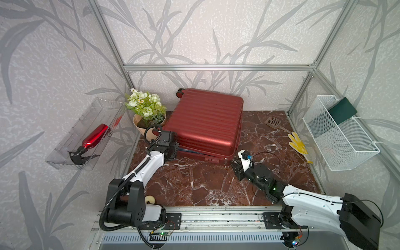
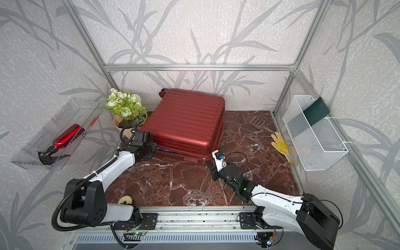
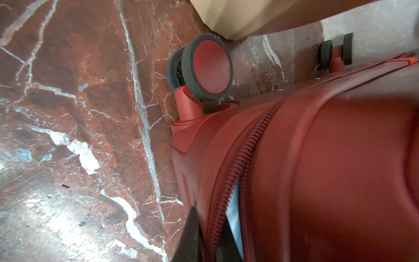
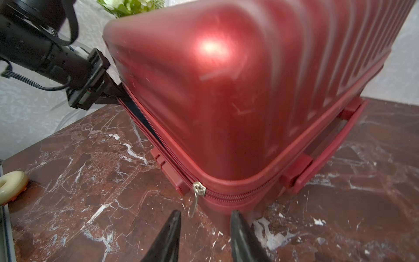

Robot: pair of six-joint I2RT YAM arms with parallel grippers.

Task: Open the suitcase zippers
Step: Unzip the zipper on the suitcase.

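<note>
- Bare marble tabletop [image 1: 194, 184] spreads wide before the suitcase [image 1: 205, 121], an open lane down the middle
- At the case's near right corner the right gripper [image 4: 206, 214], jaws apart, faces the hanging zipper pull [image 4: 196, 197] unobstructed
- On the left, a flower pot [image 1: 149, 124] stands just beside the case and its wheel [image 3: 208, 68]; the closed left gripper [image 3: 209, 217] sits at the seam there, and passing room looks scant, though that wrist view is blurred
- Right of the case, marble runs free to a scoop [image 1: 273, 122] and a yellow glove [image 1: 297, 144] at the right edge
- The rear wall [image 1: 216, 82] stands close behind the case
</note>
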